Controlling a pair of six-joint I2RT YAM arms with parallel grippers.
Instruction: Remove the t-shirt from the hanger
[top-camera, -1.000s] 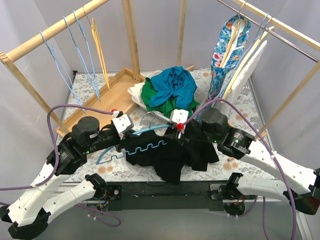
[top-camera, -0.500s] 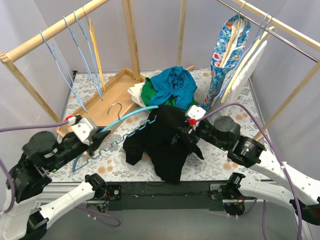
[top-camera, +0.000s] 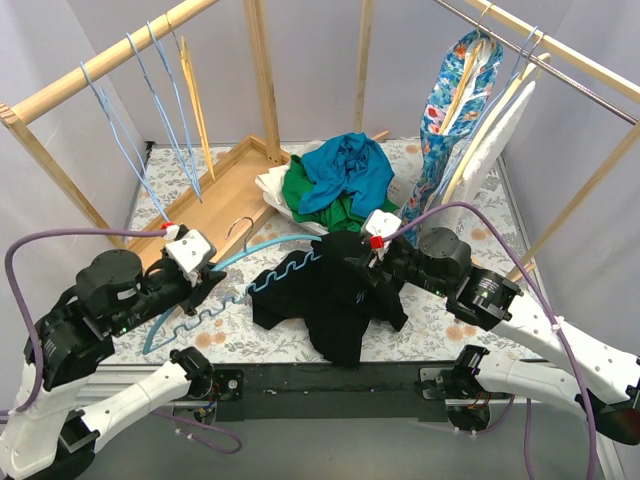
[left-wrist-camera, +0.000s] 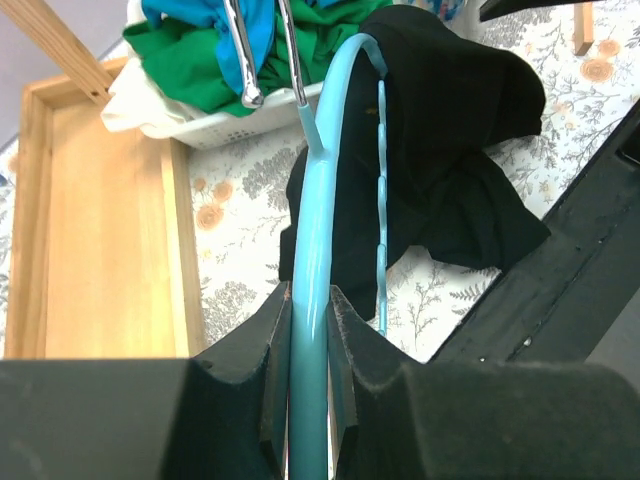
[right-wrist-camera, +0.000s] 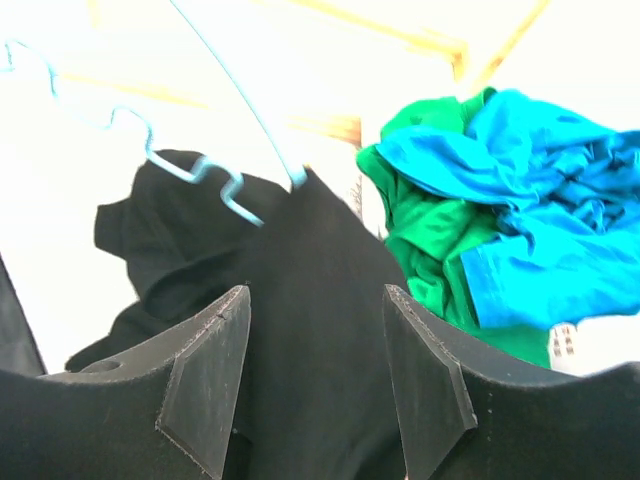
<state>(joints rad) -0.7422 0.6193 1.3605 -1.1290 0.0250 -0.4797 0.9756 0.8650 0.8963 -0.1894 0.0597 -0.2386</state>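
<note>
Clamping smooth curved teal hanger (left-wrist-camera: 312, 250) | left pincer (left-wrist-camera: 310, 400) | limp black t-shirt (top-camera: 335, 290)

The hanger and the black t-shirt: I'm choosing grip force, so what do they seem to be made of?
The hanger looks like smooth, glossy light-blue plastic with a shiny metal hook, judging by its even sheen and chrome-like reflection. The black t-shirt looks like soft matte knit fabric, probably cotton or a blend: it drapes and creases limply. The exact fibre cannot be told.

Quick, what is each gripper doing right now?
Left gripper: shut on the blue hanger.
Right gripper: part open around the black t-shirt.
</note>
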